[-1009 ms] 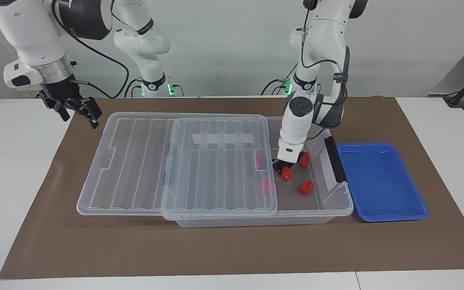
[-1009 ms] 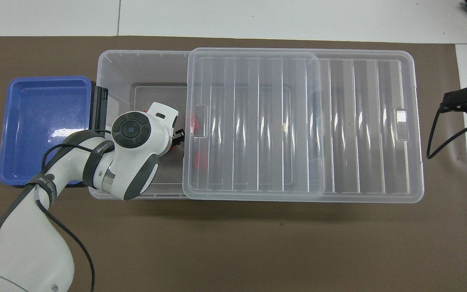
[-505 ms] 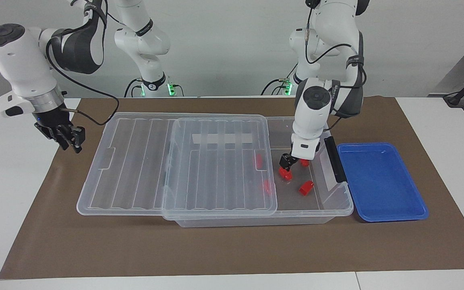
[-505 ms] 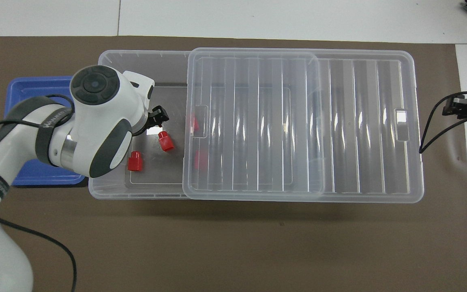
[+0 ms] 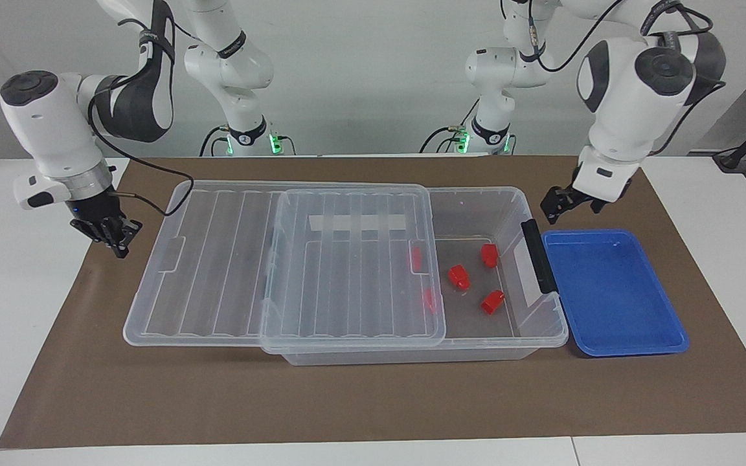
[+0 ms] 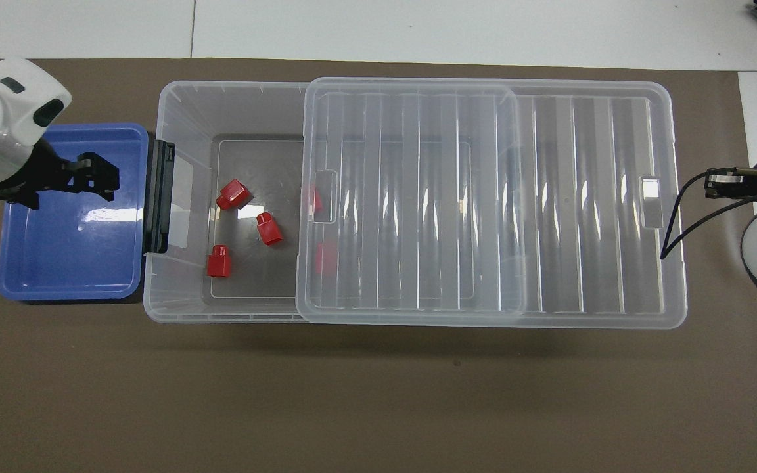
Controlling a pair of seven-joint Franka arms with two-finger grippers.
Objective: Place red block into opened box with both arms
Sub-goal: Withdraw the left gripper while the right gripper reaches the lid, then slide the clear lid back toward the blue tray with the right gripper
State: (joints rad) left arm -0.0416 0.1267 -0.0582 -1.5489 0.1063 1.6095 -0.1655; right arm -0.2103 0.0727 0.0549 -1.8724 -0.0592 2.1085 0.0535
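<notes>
Three red blocks (image 5: 459, 277) (image 6: 269, 228) lie loose on the floor of the box (image 5: 544, 336) (image 6: 155, 309), in its uncovered part toward the left arm's end. Two more show faintly through the clear ribbed lid (image 5: 347, 259) (image 6: 483, 197), which is slid toward the right arm's end. My left gripper (image 5: 555, 204) (image 6: 110, 179) hangs open and empty over the blue tray's edge, beside the box's black latch (image 5: 538, 255). My right gripper (image 5: 120, 249) (image 6: 710, 185) is shut on nothing, high over the mat just off the lid's end.
A shallow blue tray (image 5: 612, 291) (image 6: 69, 263) holding nothing sits against the box at the left arm's end. Everything rests on a brown mat (image 5: 347, 401) over the white table.
My left gripper let go of a red block in the box, rose out and swung over the blue tray. My right gripper closed and came down beside the lid's end.
</notes>
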